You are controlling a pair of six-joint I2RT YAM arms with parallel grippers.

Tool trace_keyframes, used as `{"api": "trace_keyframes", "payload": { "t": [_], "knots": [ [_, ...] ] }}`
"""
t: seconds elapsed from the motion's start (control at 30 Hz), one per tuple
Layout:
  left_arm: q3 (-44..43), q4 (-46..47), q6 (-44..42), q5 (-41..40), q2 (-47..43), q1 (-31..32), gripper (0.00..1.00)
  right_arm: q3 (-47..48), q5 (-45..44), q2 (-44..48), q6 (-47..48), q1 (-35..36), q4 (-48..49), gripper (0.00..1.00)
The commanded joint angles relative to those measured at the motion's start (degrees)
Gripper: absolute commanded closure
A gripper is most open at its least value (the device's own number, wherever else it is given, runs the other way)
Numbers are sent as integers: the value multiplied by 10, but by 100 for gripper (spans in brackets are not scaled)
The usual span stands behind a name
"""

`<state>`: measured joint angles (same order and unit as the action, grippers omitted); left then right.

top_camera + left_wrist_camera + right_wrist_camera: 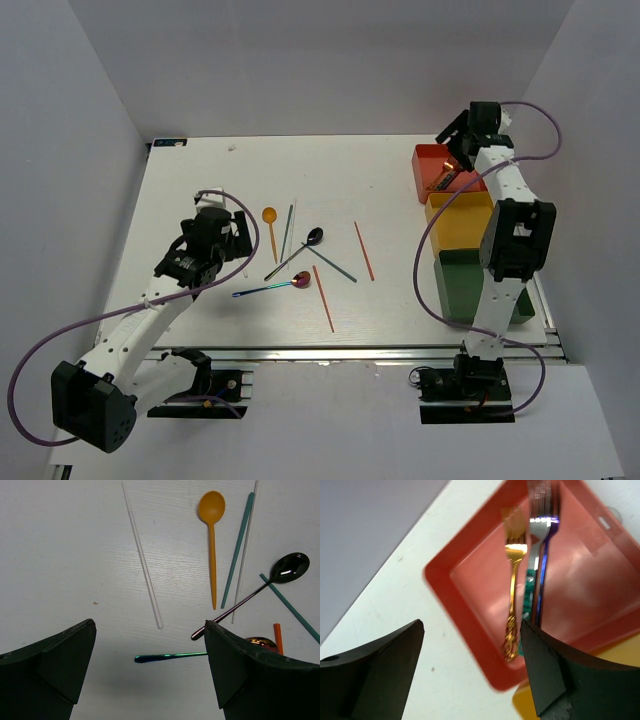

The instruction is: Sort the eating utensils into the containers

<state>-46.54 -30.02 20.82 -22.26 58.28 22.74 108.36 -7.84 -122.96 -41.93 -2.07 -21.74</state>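
Note:
Utensils lie in the middle of the table: an orange spoon, a black spoon, an iridescent spoon, teal chopsticks, orange chopsticks and a white chopstick. My left gripper is open and empty above the iridescent spoon's handle. My right gripper is open and empty over the left side of the red-orange tray. That tray holds a gold fork and a silver fork.
A yellow tray and a dark green tray stand in a row below the red-orange one along the table's right edge. White walls close in the left, back and right sides. A metal rail runs along the near edge.

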Motion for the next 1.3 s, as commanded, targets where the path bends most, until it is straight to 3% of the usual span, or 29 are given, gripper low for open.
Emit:
{"api": "trace_keyframes", "payload": {
  "t": [0.0, 0.2, 0.3, 0.4, 0.8, 1.0, 1.03, 1.17, 1.23, 1.27],
  "knots": [
    [-16, -5, 4, -30, -11, 1, 2, -7, -9, 109, 101, 62, -8, 16],
    [-27, -34, 43, -125, -10, 1, 2, -124, -47, 199, 264, 236, -73, 17],
    [-27, -31, 45, -116, -13, 1, 2, -209, -54, 211, 276, 326, -105, 19],
    [-24, -28, 42, -110, -20, 1, 2, -256, -70, 220, 277, 369, -107, 20],
    [-21, -21, 34, -78, -24, 1, 2, -373, 4, 182, 290, 377, -57, 35],
    [-20, -20, 30, -73, -26, 1, 2, -368, 4, 134, 297, 377, -51, 54],
    [-19, -20, 30, -74, -26, 1, 2, -366, 3, 124, 297, 377, -55, 65],
    [-19, -18, 28, -69, -29, 1, 2, -379, 0, 123, 293, 377, -49, 82],
    [-19, -18, 27, -67, -30, 1, 2, -391, 4, 129, 287, 377, -45, 100],
    [-19, -18, 27, -67, -31, 1, 2, -394, 9, 130, 284, 377, -42, 100]
  ]
}}
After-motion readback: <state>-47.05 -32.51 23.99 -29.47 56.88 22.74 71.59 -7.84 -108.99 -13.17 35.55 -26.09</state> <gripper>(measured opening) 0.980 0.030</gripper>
